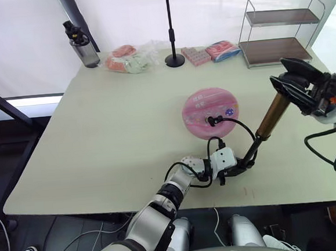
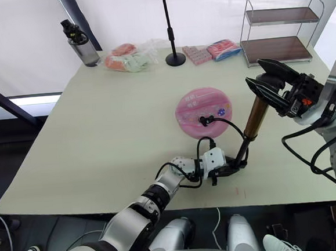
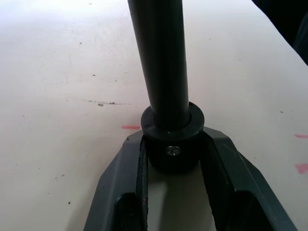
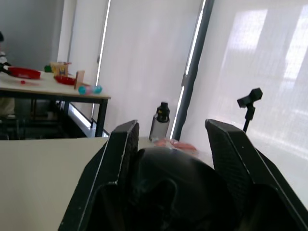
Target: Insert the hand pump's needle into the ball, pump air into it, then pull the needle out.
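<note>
Hand pump stands tilted on the counter, near the flat pink ball; left pincer clamps its black base; right pincer grips the T-handle on top; black hose loops onto the ball.

Hand pump tilted (hose in ball)

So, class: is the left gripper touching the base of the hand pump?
Touching. In the left wrist view, the left gripper has both fingers pressed against the black bottom cap of the hand pump, with no gap either side.
</note>
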Robot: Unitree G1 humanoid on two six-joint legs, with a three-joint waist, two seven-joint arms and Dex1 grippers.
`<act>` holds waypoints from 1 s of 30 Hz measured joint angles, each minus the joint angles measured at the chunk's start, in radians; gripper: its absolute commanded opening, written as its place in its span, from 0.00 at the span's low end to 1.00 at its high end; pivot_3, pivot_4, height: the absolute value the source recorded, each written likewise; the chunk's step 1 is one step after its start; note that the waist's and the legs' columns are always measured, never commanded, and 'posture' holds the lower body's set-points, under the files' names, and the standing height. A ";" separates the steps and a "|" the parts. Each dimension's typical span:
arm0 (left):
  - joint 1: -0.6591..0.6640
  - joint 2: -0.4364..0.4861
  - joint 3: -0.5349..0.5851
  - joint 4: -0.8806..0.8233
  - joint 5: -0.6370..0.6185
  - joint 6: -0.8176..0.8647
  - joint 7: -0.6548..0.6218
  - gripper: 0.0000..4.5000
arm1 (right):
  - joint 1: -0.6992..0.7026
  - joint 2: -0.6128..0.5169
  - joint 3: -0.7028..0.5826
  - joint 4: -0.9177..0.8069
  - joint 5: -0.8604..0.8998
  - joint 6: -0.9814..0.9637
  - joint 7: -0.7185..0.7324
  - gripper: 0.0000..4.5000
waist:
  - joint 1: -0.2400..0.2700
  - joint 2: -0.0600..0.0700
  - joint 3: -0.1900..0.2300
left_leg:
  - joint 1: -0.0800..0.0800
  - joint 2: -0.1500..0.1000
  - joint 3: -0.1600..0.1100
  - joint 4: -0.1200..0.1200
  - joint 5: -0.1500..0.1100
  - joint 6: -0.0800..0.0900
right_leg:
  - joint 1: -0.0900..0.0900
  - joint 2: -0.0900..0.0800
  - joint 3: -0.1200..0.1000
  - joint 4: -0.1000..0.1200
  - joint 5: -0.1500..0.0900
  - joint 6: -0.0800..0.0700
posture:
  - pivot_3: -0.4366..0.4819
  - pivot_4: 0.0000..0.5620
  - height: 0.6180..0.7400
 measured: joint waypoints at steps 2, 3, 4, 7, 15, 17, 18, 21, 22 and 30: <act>-0.001 -0.001 0.000 -0.003 -0.002 0.000 0.000 0.24 | -0.013 0.000 0.000 0.002 0.006 0.019 -0.009 0.43 | 0.000 0.001 0.001 | -0.004 -0.001 0.000 0.001 0.000 0.000 | -0.003 0.000 0.000 0.000 0.000 0.000 | 0.48 0.27 0.96; -0.001 -0.001 0.000 -0.004 -0.003 0.000 0.000 0.24 | -0.015 0.000 0.000 0.002 0.007 0.020 -0.010 0.43 | 0.000 0.001 0.001 | -0.006 -0.001 0.000 0.002 0.000 0.000 | -0.005 0.000 0.000 0.000 0.000 0.000 | 0.48 0.27 0.96; -0.002 -0.002 0.000 -0.005 -0.003 0.000 0.000 0.24 | -0.016 0.000 -0.001 0.002 0.008 0.023 -0.012 0.43 | 0.000 0.001 0.000 | -0.008 -0.001 -0.001 0.003 0.000 0.000 | -0.007 0.000 -0.001 0.001 0.001 0.000 | 0.48 0.27 0.96; -0.003 -0.002 0.000 -0.006 -0.003 0.000 0.000 0.24 | -0.011 0.003 -0.004 -0.003 0.012 0.026 -0.016 0.43 | 0.000 0.001 0.000 | -0.009 -0.001 -0.001 0.004 0.001 -0.001 | -0.010 -0.001 -0.001 0.002 0.001 0.000 | 0.48 0.27 0.96; -0.001 0.000 -0.002 -0.004 0.003 0.000 0.003 0.24 | 0.117 0.082 -0.029 -0.059 -0.026 -0.060 0.007 0.43 | -0.001 0.001 -0.003 | -0.008 -0.001 -0.002 0.003 0.001 -0.001 | -0.008 0.000 -0.001 0.002 0.001 0.000 | 0.48 0.27 0.96; 0.000 0.002 -0.002 -0.004 0.004 0.000 0.004 0.24 | 0.154 0.102 -0.020 -0.058 -0.050 -0.090 0.020 0.43 | -0.002 0.001 -0.004 | -0.007 -0.001 -0.001 0.003 0.000 0.000 | -0.007 0.000 -0.001 0.002 0.001 0.000 | 0.48 0.27 0.96; 0.000 0.002 -0.002 -0.003 0.005 0.000 0.004 0.24 | 0.173 0.119 -0.014 -0.056 -0.067 -0.113 0.027 0.43 | -0.002 0.001 -0.005 | -0.007 -0.001 -0.002 0.003 0.000 -0.001 | -0.007 0.000 -0.001 0.002 0.000 0.000 | 0.48 0.27 0.96; 0.001 0.003 -0.002 -0.002 0.009 0.000 0.007 0.24 | 0.219 0.136 0.018 -0.035 -0.115 -0.160 0.049 0.43 | -0.003 0.001 -0.008 | -0.006 -0.001 -0.001 0.003 0.000 -0.001 | -0.007 0.000 -0.001 0.002 0.000 0.000 | 0.48 0.27 0.96; 0.002 0.003 -0.002 0.000 0.012 0.001 0.007 0.24 | 0.243 0.154 0.037 -0.021 -0.140 -0.187 0.056 0.43 | -0.002 0.000 -0.011 | -0.006 -0.001 -0.002 0.003 0.000 -0.001 | -0.006 0.001 -0.002 0.002 0.000 0.000 | 0.48 0.27 0.96; 0.009 0.005 -0.002 0.006 0.020 0.002 0.016 0.24 | 0.343 0.117 0.120 0.001 -0.267 -0.175 0.029 0.43 | -0.002 -0.004 -0.019 | 0.000 0.000 -0.002 0.001 0.000 -0.001 | -0.001 0.002 -0.002 0.001 0.000 0.000 | 0.48 0.27 0.96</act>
